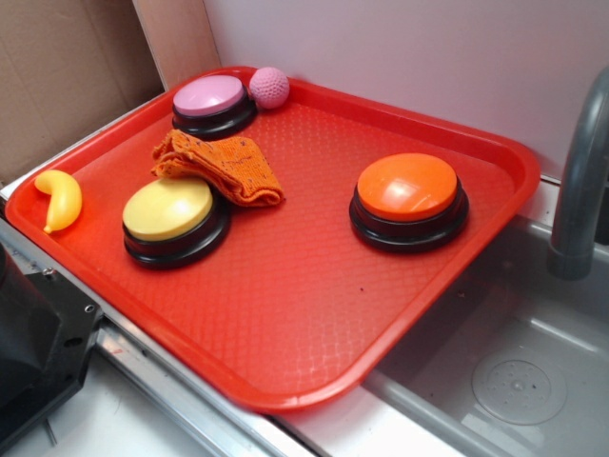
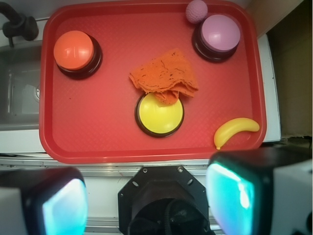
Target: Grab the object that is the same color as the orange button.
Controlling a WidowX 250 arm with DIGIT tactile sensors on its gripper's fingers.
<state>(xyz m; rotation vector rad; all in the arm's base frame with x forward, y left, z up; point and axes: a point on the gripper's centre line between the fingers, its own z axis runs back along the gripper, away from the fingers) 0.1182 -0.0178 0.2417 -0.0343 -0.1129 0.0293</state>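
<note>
One orange cloth (image 2: 165,77) on tray (image 2: 98,142), well ahead of tool (image 2: 146,205), fingers wide apart

Exterior oblique, near; wrist straight down, high; shared red tray (image 1: 495,152).

Small orange knitted cloth (image 1: 221,168) (image 2: 165,77) with coarse weave lying crumpled and folded on my red tray, one edge overlapping the yellow-topped button, large round orange-domed push button (image 1: 408,199) (image 2: 76,53) on black base sitting upright well apart from it
</note>
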